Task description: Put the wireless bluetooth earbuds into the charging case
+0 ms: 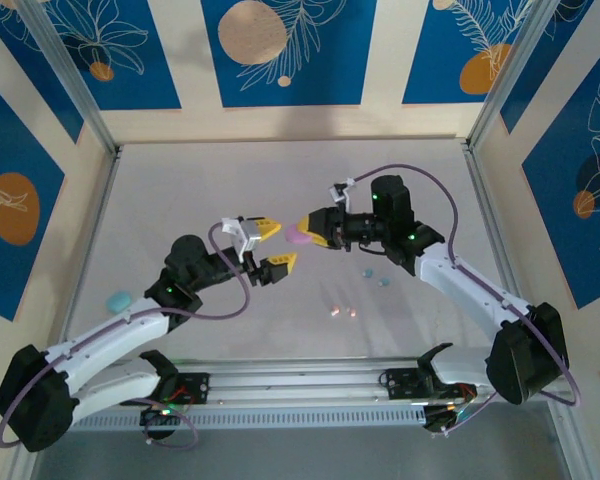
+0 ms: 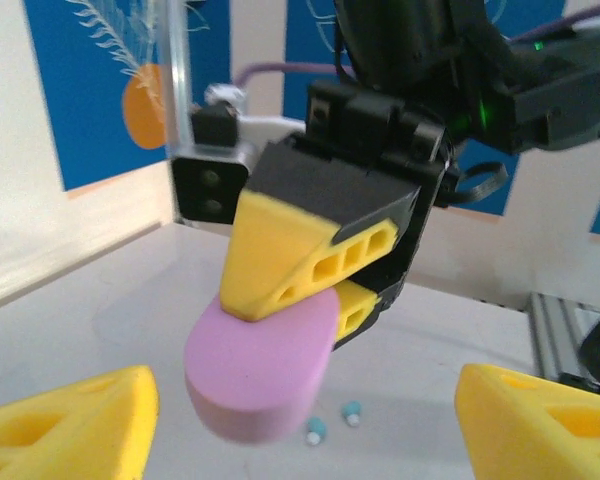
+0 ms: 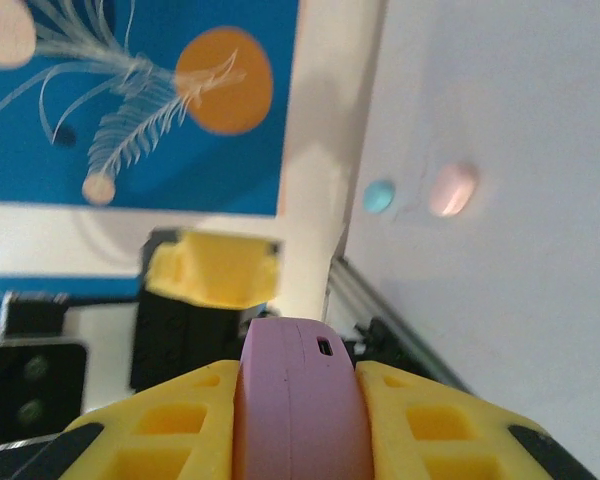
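Top external | right fingers [image 1: 312, 222] clamp purple case [image 1: 296, 237], long axis toward spread left fingers [image 1: 266, 230] | earbuds [image 1: 370, 272]: heading unclear

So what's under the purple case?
The table; the right pincer holds the purple case up. Two blue earbuds lie nearby. The case hides the spot straight below.

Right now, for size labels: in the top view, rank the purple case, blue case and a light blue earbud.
Purple case and blue case: look alike; purple is held nearer the camera, so unranked.
Light blue earbud: smallest.
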Tool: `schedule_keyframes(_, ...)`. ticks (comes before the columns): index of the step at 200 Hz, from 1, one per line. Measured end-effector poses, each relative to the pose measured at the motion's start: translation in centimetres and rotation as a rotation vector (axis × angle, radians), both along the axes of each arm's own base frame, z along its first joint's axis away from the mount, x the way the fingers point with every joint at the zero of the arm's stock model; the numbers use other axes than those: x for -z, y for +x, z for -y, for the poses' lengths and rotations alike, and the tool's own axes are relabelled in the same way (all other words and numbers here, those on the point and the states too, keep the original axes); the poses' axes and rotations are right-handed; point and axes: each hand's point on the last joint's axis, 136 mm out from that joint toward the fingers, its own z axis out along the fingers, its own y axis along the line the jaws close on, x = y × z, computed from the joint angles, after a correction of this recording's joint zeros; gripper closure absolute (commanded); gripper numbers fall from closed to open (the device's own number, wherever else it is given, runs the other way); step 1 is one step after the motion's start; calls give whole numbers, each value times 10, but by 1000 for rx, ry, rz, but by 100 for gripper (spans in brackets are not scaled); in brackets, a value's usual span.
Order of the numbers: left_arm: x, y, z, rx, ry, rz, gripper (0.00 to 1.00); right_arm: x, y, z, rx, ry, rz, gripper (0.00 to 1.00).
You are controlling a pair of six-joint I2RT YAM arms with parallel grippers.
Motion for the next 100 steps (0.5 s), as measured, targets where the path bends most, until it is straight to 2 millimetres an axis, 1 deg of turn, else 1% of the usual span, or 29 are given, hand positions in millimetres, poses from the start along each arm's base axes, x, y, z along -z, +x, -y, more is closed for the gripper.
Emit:
schedule_keyframes(18,-4,5,-13,-81,-1,-4,21,21,23,17,87,-36,-23,79)
schedule_keyframes(31,-4,9,-22,-143,7,-18,21,36,37,24,125,-60,-40,79)
schedule_keyframes(32,-4,10,-24,-156,11,-22,21,42,42,26,138,-70,-47,78)
schedule_keyframes(41,-3,14,-29,-195,25,-40,21,55,51,30,156,-89,-63,78)
schedule_keyframes(43,-2,15,-30,-203,28,-42,21,61,54,31,163,-100,-73,78)
schedule_keyframes(48,-1,18,-33,-228,43,-60,21,71,60,34,173,-115,-86,78)
schedule_keyframes(66,4,30,-44,-316,99,-121,21,106,76,37,183,-164,-145,78)
schedule_keyframes(68,6,30,-45,-325,107,-129,21,114,79,37,183,-175,-158,78)
schedule_keyframes(75,5,33,-48,-348,119,-147,21,123,83,37,182,-186,-173,78)
schedule_keyframes(79,6,35,-50,-363,130,-162,21,135,88,36,178,-201,-192,78)
schedule_keyframes(83,7,36,-52,-375,139,-175,21,142,91,35,177,-210,-201,78)
schedule_keyframes(86,8,37,-53,-383,143,-182,21,143,92,35,176,-212,-202,78)
schedule_keyframes(89,8,37,-53,-388,147,-187,21,149,94,35,174,-220,-211,78)
schedule_keyframes(90,10,38,-55,-397,155,-199,21,155,96,34,171,-226,-221,78)
schedule_keyframes(97,13,40,-58,-415,168,-221,21,161,101,33,169,-234,-227,78)
schedule_keyframes(100,15,41,-59,-423,175,-233,21,167,105,32,167,-239,-235,78)
